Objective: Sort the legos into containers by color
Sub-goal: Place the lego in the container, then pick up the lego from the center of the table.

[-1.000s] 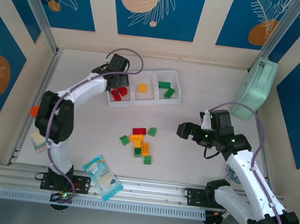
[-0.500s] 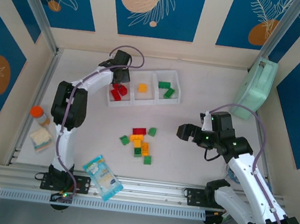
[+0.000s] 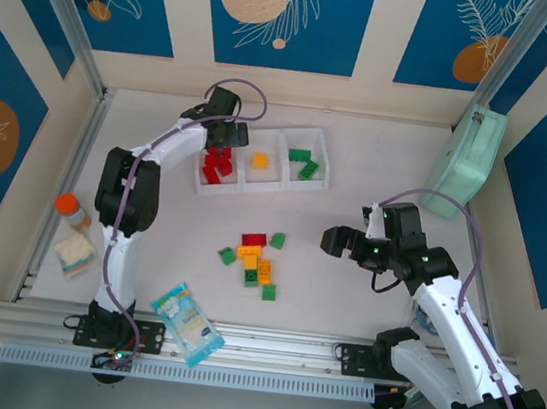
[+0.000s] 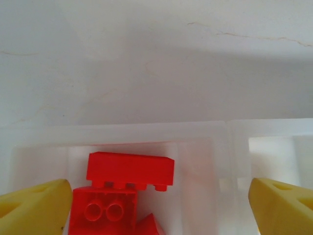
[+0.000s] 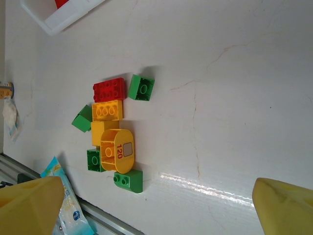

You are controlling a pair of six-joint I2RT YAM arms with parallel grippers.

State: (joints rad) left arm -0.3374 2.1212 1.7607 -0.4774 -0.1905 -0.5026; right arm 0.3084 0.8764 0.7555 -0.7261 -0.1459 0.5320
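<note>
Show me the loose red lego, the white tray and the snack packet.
loose red lego (image 3: 254, 239), top external view, middle of its top.
white tray (image 3: 256, 175), top external view, bare floor of middle compartment.
snack packet (image 3: 187, 322), top external view, middle of the wrapper.

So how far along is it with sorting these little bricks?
Partly done. The white plastic three-compartment tray holds red bricks left, one orange brick in the middle, green bricks right. Nothing is in hand: the left end effector hangs open over the red ones, the right end effector open and empty. A mixed cluster of red, yellow and green bricks lies unsorted on the table.
</note>
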